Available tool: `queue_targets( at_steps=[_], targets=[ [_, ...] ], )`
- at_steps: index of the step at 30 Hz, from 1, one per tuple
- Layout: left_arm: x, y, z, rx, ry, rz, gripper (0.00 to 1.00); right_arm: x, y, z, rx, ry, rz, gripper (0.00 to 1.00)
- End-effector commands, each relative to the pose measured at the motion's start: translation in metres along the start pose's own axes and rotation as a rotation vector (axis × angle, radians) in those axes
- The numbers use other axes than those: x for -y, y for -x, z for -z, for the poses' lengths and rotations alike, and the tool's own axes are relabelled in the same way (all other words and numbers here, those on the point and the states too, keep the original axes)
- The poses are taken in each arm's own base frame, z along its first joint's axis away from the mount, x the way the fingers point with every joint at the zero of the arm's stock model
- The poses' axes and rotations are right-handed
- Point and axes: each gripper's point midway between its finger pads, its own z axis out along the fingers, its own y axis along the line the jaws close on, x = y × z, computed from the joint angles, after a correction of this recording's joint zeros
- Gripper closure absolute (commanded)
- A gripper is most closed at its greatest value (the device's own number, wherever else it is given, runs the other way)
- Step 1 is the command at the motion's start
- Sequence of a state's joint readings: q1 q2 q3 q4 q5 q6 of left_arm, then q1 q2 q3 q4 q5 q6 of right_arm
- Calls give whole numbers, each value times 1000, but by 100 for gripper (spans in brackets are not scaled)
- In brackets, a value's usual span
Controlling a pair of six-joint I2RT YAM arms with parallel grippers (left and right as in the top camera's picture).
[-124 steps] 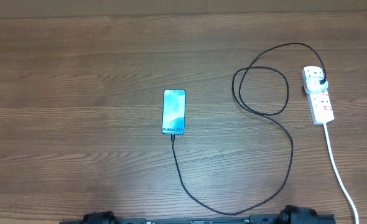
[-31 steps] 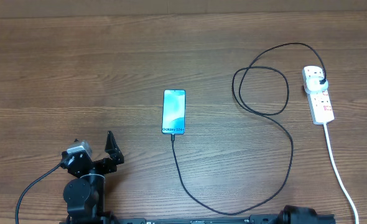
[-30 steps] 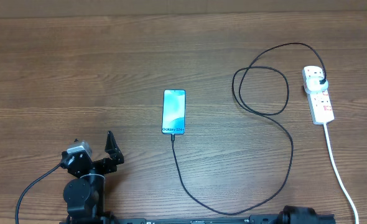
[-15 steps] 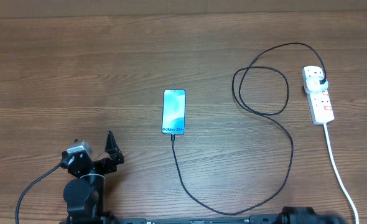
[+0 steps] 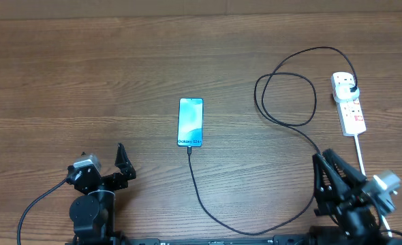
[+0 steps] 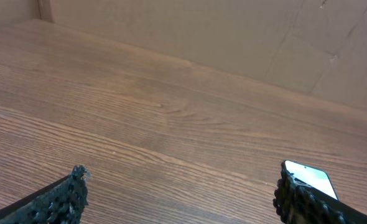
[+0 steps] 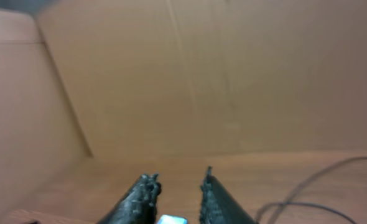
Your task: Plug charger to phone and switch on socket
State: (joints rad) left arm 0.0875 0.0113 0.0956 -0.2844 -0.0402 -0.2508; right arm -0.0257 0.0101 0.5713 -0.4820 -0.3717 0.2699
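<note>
Apparently cord point(image 5: 362, 156) beside right end effector point(image 5: 321, 156).

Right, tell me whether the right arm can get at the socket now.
Probably yes: the socket lies ahead of the right gripper, with nothing but its white cord between them.

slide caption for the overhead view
Phone centred, black charger cable looping from it to the white power strip; left end effector and right end effector at the near edge
</note>
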Motion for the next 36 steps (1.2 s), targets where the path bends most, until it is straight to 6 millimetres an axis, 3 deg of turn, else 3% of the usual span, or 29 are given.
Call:
queue_targets(
  at_steps=[1,9,24,31,36],
  targets=[
    [0,-2,-1,-2,-4,-26,0,20,-7,-4,8,-85,2,0],
    [0,-2,-1,-2,-4,-26,1,75,-18,-3,44,-360,-7,0],
    [0,-2,-1,-2,-4,-26,0,104,-69,-34,106,-322,8,0],
    [0,-2,-1,-2,-4,-26,0,113,-92,-37,69,-332,-1,0],
    [0,-2,-1,-2,-4,-26,0,112,-99,-38,50,-316,-5,0]
  ],
)
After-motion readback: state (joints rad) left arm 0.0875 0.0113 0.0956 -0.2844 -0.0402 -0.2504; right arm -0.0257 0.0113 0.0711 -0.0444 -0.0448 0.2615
